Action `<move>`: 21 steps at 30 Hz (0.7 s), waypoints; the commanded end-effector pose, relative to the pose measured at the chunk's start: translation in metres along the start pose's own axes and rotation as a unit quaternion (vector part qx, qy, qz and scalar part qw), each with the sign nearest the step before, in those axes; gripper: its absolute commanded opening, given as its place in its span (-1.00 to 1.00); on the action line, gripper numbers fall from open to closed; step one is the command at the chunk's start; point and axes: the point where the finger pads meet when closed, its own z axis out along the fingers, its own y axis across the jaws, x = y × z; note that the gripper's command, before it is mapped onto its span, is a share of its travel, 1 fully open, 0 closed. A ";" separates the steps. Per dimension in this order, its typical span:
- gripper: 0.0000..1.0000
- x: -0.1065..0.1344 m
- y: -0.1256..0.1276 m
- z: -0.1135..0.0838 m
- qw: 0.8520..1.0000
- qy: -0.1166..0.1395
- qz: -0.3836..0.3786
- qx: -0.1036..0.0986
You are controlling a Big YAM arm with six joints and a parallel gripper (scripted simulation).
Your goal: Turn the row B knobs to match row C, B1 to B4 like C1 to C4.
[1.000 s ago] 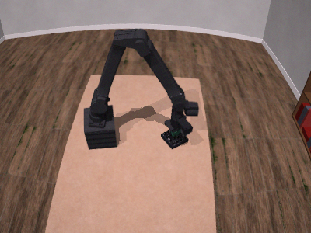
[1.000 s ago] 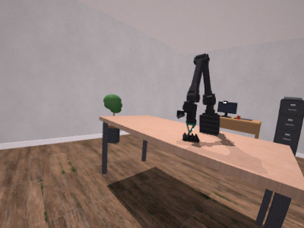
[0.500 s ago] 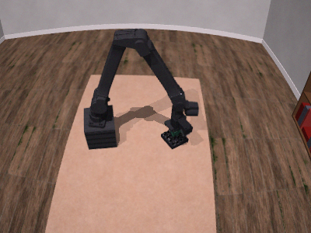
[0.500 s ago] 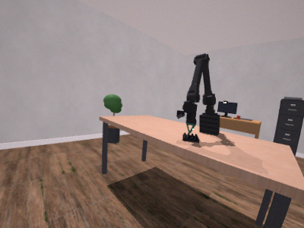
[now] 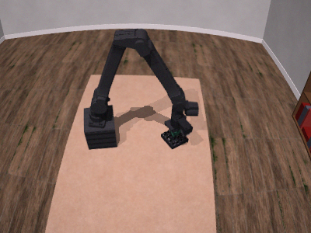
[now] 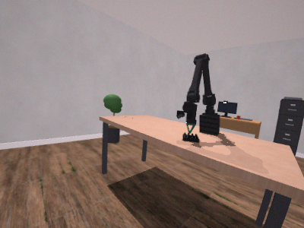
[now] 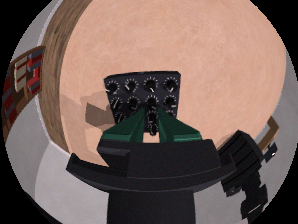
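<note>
Knob box [image 5: 171, 145] [image 6: 191, 139] [image 7: 141, 93] sits just below my gripper [image 5: 175, 133] [image 6: 189, 133] [image 7: 151, 108], its fingers slightly apart (nothing visibly clamped), presumably so they can straddle one knob without nudging its neighbours.

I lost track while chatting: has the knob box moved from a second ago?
No: in the top view the knob box sits at the same spot on the table.
</note>
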 end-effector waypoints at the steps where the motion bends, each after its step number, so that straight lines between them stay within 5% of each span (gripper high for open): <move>1: -0.64 -0.005 0.012 0.004 1.000 -0.007 0.001 -0.009; 21: -0.64 -0.009 0.010 0.014 1.000 -0.007 0.003 -0.008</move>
